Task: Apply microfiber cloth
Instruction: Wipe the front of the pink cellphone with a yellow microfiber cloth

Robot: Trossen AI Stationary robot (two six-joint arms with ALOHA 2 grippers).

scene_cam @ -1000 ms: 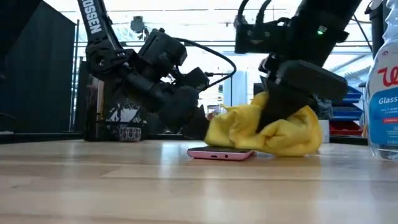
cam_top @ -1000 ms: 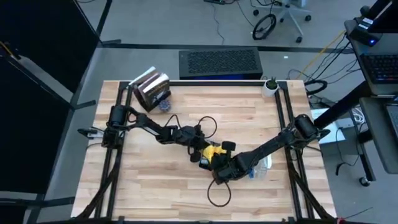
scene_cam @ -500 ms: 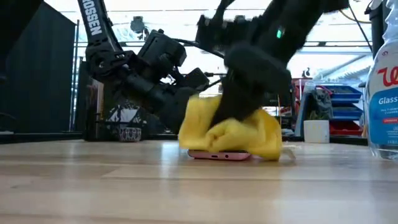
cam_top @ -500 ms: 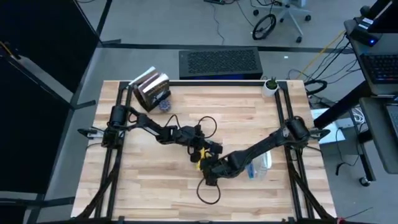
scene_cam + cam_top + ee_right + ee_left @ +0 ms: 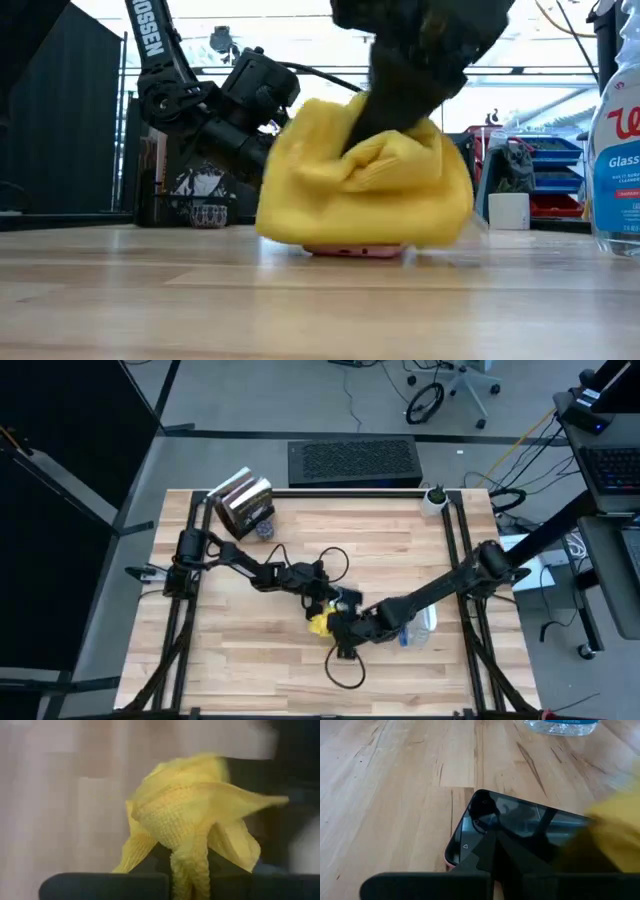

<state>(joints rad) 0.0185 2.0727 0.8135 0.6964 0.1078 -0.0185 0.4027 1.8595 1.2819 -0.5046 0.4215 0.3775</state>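
On the wooden tabletop (image 5: 150,300), nearest the low camera, the yellow cloth (image 5: 365,190) lies bunched over a phone (image 5: 355,250) with a pink edge, covering only one end of it. The right end effector (image 5: 400,95) comes down from above and pinches the top of the cloth; in the right wrist view the cloth (image 5: 192,825) hangs gathered between that arm's fingers, so it is closed on the fabric. At the low view's right edge stands a clear spray bottle (image 5: 618,150).

From above, the cloth (image 5: 322,622) sits near the middle of the tabletop (image 5: 240,660), with the right end effector (image 5: 345,628) on it and the bottle (image 5: 420,628) lying just beside the right arm.

Just behind the cloth, the left end effector (image 5: 325,598) sits low at the phone's far end. Its wrist view shows the dark screen (image 5: 520,830) right before it and the cloth (image 5: 615,830) over the phone's other end; whether its fingers are open or closed I cannot tell.

Farther back, a stack of boxes (image 5: 243,503) rests at the far left corner and a small white cup (image 5: 434,499) at the far right corner.
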